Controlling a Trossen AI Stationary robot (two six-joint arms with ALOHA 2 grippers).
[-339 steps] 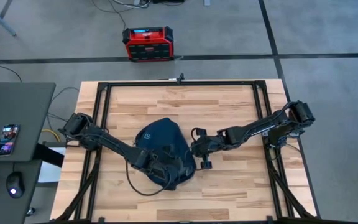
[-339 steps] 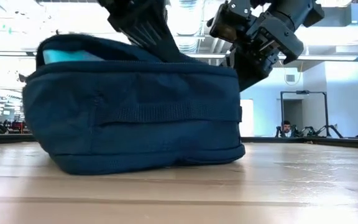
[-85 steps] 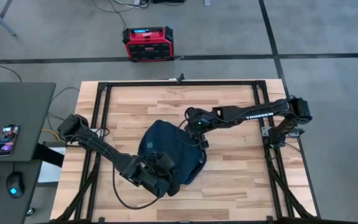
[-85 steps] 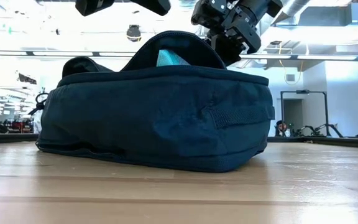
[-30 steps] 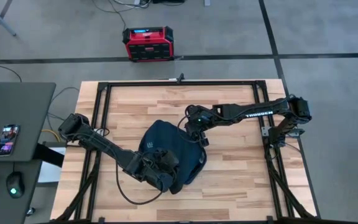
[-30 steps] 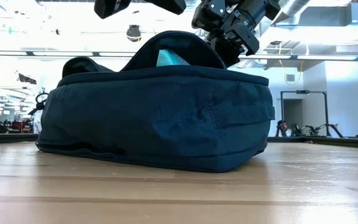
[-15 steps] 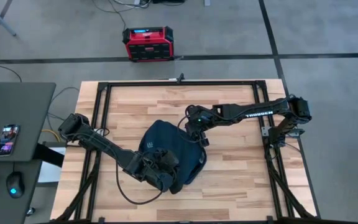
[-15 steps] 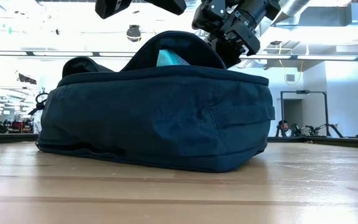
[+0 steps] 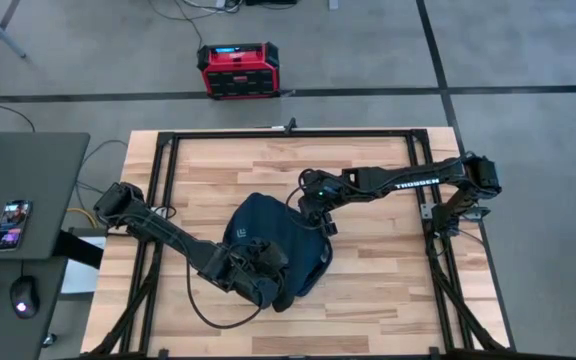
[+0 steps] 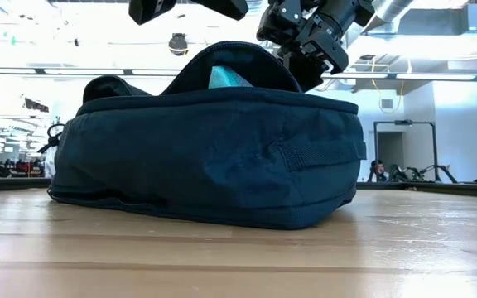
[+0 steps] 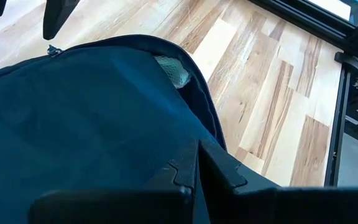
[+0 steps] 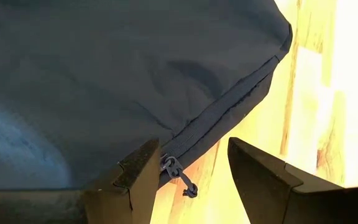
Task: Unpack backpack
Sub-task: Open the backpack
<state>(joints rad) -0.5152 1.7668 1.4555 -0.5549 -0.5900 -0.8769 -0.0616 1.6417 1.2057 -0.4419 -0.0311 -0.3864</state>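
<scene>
The dark navy backpack (image 9: 278, 240) lies flat on the middle of the wooden table, its front panel up. Along its near side the zip gapes, and the panel's edge stands up in an arch (image 10: 238, 51) over something pale teal (image 10: 226, 79) inside. My left gripper (image 11: 197, 165) is shut and hovers over the backpack's near end (image 9: 265, 268); in the low view a gap shows beneath it. My right gripper (image 12: 194, 171) is open at the backpack's far right edge (image 9: 314, 215), a finger on either side of the zip pull (image 12: 180, 172). My right gripper comes down from above with its fingers astride the zip line, and one finger (image 12: 138, 167) stands over the cloth beside the pull. Whether it touches the backpack I cannot tell.
A black frame (image 9: 288, 133) runs around the tabletop. A red-black box (image 9: 238, 70) stands on the floor beyond the far edge. A grey desk with a phone (image 9: 13, 222) and a mouse (image 9: 25, 297) is at the left. Bare wood (image 9: 368, 290) lies around the backpack.
</scene>
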